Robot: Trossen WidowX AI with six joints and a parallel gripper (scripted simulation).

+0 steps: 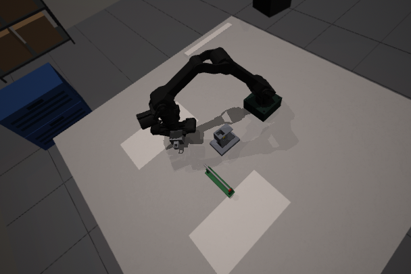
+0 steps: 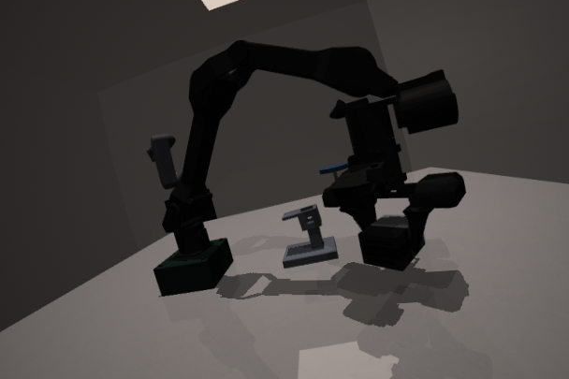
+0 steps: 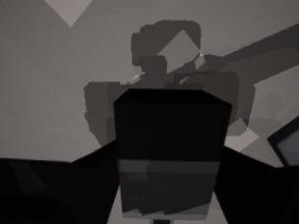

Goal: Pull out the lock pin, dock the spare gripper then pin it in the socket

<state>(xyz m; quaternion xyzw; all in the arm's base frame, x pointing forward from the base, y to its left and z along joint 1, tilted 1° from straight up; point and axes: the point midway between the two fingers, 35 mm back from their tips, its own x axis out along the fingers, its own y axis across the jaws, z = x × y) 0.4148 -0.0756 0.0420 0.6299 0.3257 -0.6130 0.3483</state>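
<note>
My gripper (image 1: 176, 132) (image 2: 392, 229) is shut on the spare gripper (image 1: 176, 138) (image 2: 385, 246) (image 3: 169, 138), a boxy part, dark in the wrist view, with a small pale holed spigot (image 1: 176, 145). It is held low over the table, left of the mount in the top view. The grey mount (image 1: 230, 144) (image 2: 311, 256) stands on its base plate; its raised socket (image 1: 221, 133) (image 2: 309, 220) shows openings and a small yellow spot. A thin grey pin (image 1: 218, 177) with a red end (image 1: 230, 190) lies along the green rack (image 1: 216, 182). The spare gripper's far side is hidden.
The arm's dark green base (image 1: 263, 109) (image 2: 187, 275) stands behind the mount. The mount's edge (image 3: 290, 144) shows at the right in the wrist view. A blue cabinet (image 1: 40, 104) and a shelf stand beyond the table. Bright light patches and arm shadows lie on the table.
</note>
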